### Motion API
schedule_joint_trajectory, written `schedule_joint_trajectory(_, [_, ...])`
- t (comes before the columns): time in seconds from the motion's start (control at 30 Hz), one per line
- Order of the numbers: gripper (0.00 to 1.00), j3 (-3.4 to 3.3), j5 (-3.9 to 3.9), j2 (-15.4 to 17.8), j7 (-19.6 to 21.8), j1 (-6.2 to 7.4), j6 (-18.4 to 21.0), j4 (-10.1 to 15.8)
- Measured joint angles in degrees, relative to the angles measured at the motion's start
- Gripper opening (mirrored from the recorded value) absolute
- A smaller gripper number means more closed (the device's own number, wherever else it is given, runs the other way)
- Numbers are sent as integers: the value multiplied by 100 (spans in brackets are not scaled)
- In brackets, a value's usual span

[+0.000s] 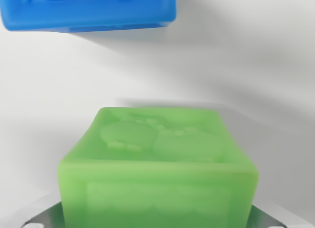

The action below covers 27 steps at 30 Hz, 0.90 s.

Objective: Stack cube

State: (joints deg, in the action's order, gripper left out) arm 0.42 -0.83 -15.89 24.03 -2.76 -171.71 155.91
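Soft green embossed cube (157, 171): low centre of wrist view, between metal gripper fingers (42, 217) pressed to its lower sides, held. Glossy blue embossed cube (88, 10): top left, well apart. Bare white surface (206, 65) lies between them.

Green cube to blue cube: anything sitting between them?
Nothing. In the wrist view, only bare white surface separates the green cube at the bottom from the blue cube at top left.
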Motion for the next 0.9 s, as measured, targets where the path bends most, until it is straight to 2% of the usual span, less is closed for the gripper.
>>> schedule_joint_trajectory(0.27, [0, 13, 5, 327, -1, -13, 253, 64])
schedule_joint_trajectory(0.33, [0, 18, 8, 436, -2, -17, 334, 90])
schedule_joint_trajectory(0.37, [0, 24, 13, 618, -6, -18, 464, 121])
schedule_joint_trajectory(0.57, [0, 27, 24, 812, -17, -19, 664, 152])
schedule_joint_trajectory(0.9, [0, 28, 51, 1442, -42, -19, 1213, 206])
